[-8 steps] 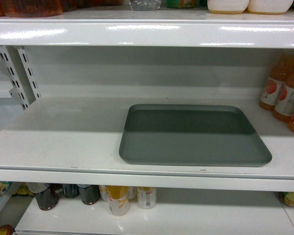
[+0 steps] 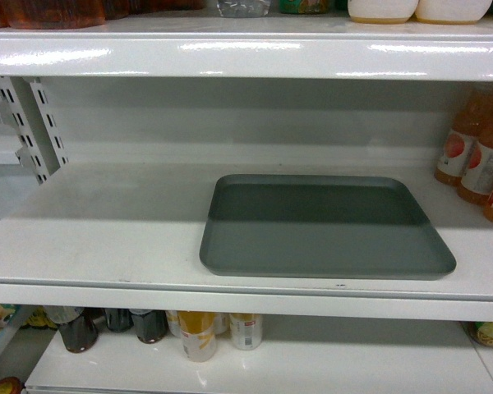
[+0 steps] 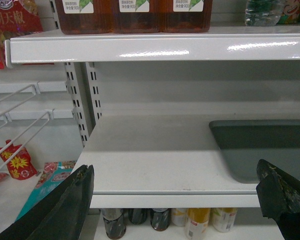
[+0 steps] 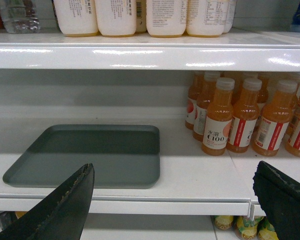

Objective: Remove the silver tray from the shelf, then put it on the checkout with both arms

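Grey-green, the silver tray lies flat lower right on the shelf, ungrasped; the left gripper and right gripper hang spread before it.

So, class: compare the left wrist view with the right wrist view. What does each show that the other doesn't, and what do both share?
Only the left wrist view shows the slotted upright, wire racks and dark brown bottles on the upper board.

Only the right wrist view shows orange drink bottles standing right of the tray and white bottles above.

Both show the silver tray lying flat on the shelf, untouched, with an open gripper's two black fingers in front, short of the shelf lip.
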You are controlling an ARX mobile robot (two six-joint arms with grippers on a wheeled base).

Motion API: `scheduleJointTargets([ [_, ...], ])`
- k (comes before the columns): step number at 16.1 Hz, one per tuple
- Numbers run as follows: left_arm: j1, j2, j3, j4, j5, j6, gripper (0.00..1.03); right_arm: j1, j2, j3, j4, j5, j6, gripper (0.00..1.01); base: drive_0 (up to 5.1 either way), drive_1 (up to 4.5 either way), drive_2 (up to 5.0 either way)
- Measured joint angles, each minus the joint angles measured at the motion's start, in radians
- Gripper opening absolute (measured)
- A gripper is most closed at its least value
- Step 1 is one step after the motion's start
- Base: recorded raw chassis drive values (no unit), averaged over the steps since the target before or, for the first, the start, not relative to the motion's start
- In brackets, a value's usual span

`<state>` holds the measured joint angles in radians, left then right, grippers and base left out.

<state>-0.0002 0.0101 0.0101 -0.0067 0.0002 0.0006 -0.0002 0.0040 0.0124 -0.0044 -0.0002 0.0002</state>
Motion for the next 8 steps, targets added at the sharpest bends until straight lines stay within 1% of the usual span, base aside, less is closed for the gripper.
scheduleJointTargets([
  [8,0.0,0.0,0.0,0.0,0.0,0.0,0.98,0.0,0.0,0.0,0.0,0.0,0.0,0.98,0.0,0.0,0.0],
])
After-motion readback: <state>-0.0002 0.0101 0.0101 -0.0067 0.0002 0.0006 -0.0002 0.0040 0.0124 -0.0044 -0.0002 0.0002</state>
